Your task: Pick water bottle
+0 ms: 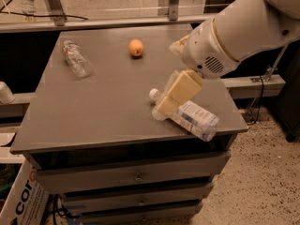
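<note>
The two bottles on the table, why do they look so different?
The water bottle is small, slim and clear with no big label; the big bottle is fatter and wears a white-and-blue label. The water bottle lies at the far left of the table; the big bottle lies near the front right edge, with the claw by its cap end. Both are lying on their sides.

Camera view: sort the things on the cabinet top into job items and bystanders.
Job: water bottle, lying near the far left corner; gripper, low over the near right side, far from it.
Lying about: large labelled bottle, on its side by the gripper; orange fruit, far middle.
</note>
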Robot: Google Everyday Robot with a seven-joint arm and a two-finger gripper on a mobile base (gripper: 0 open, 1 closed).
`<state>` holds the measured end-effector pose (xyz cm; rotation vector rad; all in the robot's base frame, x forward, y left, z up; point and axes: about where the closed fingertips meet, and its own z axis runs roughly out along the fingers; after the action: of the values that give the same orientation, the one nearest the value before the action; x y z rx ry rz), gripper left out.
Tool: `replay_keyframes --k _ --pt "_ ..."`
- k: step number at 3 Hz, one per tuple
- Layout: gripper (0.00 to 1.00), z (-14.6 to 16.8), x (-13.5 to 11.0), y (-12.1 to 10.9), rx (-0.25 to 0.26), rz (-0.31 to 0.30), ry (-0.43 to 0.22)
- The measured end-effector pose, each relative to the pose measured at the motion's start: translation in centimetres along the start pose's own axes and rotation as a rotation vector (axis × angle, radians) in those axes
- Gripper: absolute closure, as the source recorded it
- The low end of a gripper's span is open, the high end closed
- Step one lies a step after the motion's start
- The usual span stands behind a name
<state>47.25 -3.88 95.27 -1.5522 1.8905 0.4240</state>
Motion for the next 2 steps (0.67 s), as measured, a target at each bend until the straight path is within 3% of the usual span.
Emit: replay_keyframes --k 2 --pt "0.00 0.22 0.06 -0.12 0.018 -0.002 -0.031"
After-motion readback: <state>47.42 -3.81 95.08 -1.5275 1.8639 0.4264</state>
